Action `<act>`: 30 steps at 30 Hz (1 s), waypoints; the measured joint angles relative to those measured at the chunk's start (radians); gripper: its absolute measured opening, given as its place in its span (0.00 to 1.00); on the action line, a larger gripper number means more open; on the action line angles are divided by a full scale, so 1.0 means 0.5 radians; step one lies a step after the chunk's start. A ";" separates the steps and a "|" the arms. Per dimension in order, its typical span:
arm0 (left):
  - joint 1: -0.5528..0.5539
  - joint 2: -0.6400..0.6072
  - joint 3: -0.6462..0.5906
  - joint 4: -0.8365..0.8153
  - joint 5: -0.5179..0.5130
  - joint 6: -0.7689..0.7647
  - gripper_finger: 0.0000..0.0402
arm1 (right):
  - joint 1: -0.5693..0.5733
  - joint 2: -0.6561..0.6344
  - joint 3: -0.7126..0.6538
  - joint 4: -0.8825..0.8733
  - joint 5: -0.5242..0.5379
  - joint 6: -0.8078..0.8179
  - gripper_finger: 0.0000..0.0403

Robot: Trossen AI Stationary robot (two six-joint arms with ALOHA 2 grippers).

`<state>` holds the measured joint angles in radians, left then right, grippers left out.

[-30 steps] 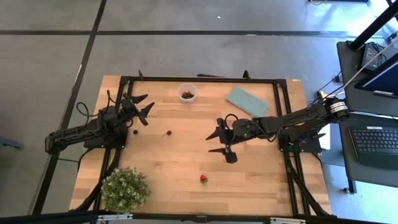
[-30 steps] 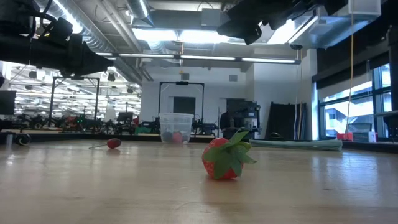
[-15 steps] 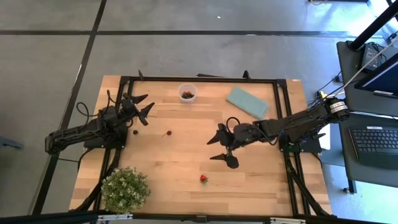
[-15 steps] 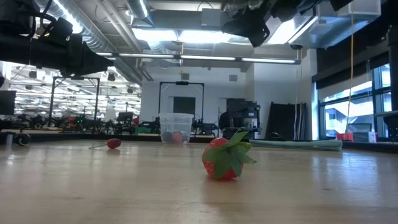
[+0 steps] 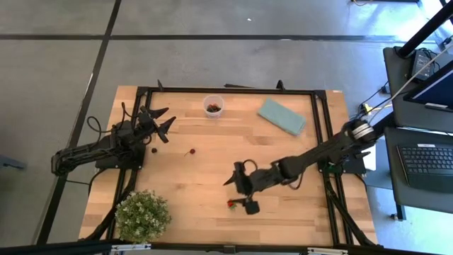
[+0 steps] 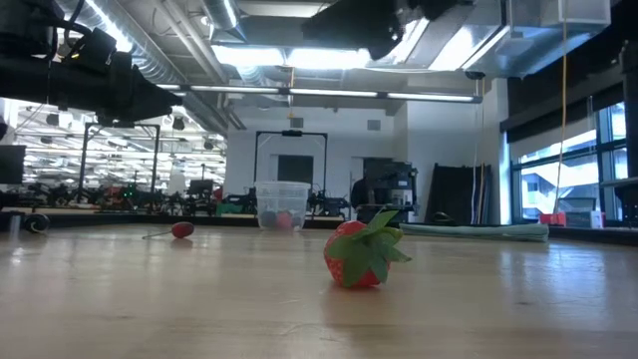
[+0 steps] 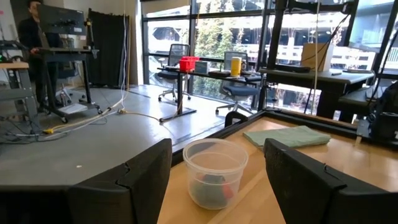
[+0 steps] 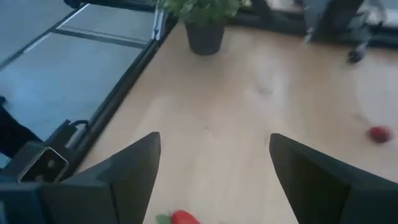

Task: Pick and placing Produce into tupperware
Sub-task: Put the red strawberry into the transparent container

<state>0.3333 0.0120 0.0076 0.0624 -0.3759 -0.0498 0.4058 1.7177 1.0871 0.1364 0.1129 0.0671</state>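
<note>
strawberry lies on its side — leafy end toward the table's front edge; right tool spread wide above it.

Bare table surrounds the strawberry; potted plant stands well apart.

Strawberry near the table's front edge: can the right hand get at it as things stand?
Probably yes. The right hand hangs open just above the strawberry, with bare table around it and nothing between.
</note>
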 joint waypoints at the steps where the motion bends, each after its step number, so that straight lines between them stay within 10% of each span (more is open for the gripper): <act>1: 0.000 0.000 0.000 0.000 0.000 0.000 0.62 | 0.001 0.047 0.024 0.006 -0.005 0.038 0.75; 30: 0.000 0.001 0.000 0.000 0.000 0.000 0.62 | 0.246 0.652 0.024 0.070 0.401 0.735 0.75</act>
<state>0.3332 0.0124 0.0077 0.0624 -0.3759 -0.0498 0.5287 2.0436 1.0992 0.1713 0.3134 0.4348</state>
